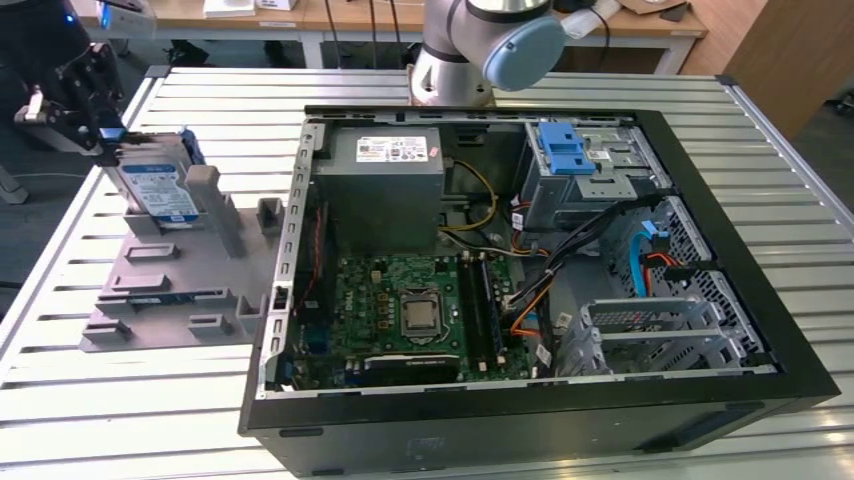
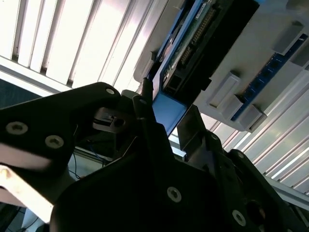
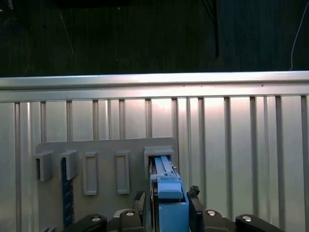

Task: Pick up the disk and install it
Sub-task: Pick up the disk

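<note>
Exterior view: slatted metal table (image 1: 120, 420) carrying an open computer case (image 1: 534, 425) with its side panel off. A grey slotted fixture (image 1: 174, 290) lies at 9 o'clock from the case.

The disk (image 1: 158, 190) stands on edge in the fixture's far slot, label facing the camera, at roughly 10 o'clock from the motherboard (image 1: 414, 310). It is seated in the fixture, not lifted.

The gripper (image 1: 110, 150) hangs at the disk's 10 o'clock corner, with the black wrist hardware above it.

First wrist view: gripper (image 3: 166, 195) astride the disk (image 3: 164, 169), 1 of the 2 fingers (image 3: 194, 193) on each side of the blue carrier frame. The claw is part shut. A thin dark gap shows at 1 finger, and the other sits just beside the frame, contact unclear.

Second wrist view: the disk (image 2: 190, 43) edge-on, its blue frame just beside a finger.

Inside the case: grey power supply (image 1: 387, 165) at 12 o'clock from the motherboard, silver drive cage (image 1: 601, 175) with a blue latch (image 1: 563, 150) at 1 o'clock.
</note>
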`<control>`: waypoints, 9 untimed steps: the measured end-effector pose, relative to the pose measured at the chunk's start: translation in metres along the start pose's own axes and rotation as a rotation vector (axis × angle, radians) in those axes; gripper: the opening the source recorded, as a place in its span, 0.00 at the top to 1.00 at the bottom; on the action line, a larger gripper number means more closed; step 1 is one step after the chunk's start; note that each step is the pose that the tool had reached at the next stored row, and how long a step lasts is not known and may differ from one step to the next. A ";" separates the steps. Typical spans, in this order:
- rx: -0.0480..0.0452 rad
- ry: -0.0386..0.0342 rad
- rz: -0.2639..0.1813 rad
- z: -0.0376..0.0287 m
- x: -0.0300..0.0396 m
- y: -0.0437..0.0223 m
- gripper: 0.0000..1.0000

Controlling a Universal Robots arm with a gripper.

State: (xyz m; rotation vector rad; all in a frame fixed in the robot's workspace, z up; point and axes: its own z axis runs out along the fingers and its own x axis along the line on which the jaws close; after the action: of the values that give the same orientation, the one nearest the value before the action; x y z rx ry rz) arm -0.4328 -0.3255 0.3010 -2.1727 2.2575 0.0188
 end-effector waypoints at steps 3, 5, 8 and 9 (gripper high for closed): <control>0.0001 0.0000 0.000 0.0013 -0.0004 0.0001 0.60; 0.0000 0.0009 0.000 0.0017 -0.0004 0.0001 0.60; 0.0003 0.0021 0.000 0.0018 -0.0004 0.0001 0.60; 0.0003 0.0023 0.000 0.0018 -0.0004 0.0001 0.60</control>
State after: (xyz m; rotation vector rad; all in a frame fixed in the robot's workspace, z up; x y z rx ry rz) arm -0.4328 -0.3251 0.2992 -2.1738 2.2586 0.0160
